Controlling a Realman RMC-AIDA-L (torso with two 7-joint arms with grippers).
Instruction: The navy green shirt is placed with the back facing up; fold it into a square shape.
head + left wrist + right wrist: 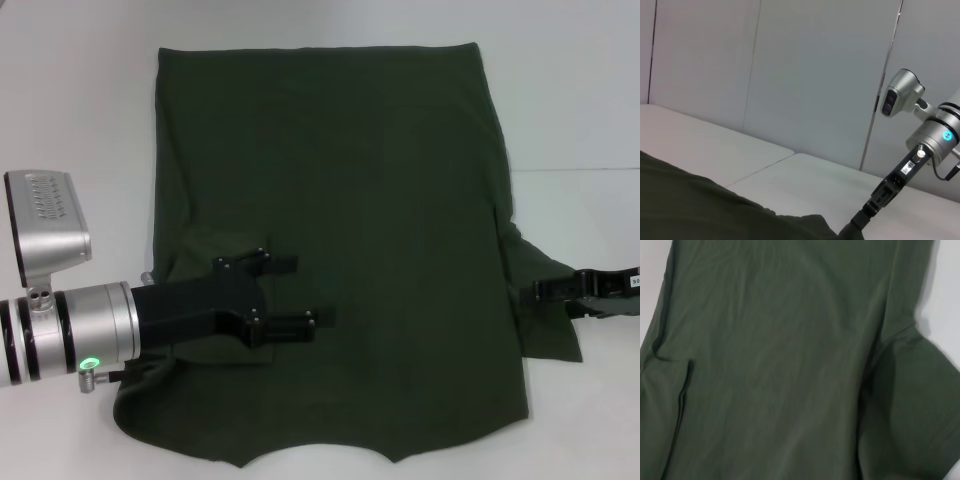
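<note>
— Left tool (305, 292), fingers spread apart, nothing between them, hovering over the near-left part of the navy green shirt (350, 180). Looks just done with turning the left sleeve inward: a folded flap lying beneath it.

— And the right tool (535, 292)?

— Low at the shirt's right edge, tip against the right sleeve (545, 310), which spreads out onto the white surface (80, 100). Cannot tell whether holding cloth or not; fingers hidden by the fabric.

— Shirt itself?

— Flat on the surface, straight hem at the far side, curved neckline at the near edge, body smooth apart from the left fold.

— Step in hand?

— Probably the sleeve folds: left side in, right side not yet over.

— Next?

— Likely pinching that right sleeve, lifting and carrying it leftward onto the body, keeping the side edge straight. Afterwards, lengthwise folding toward a square.
</note>
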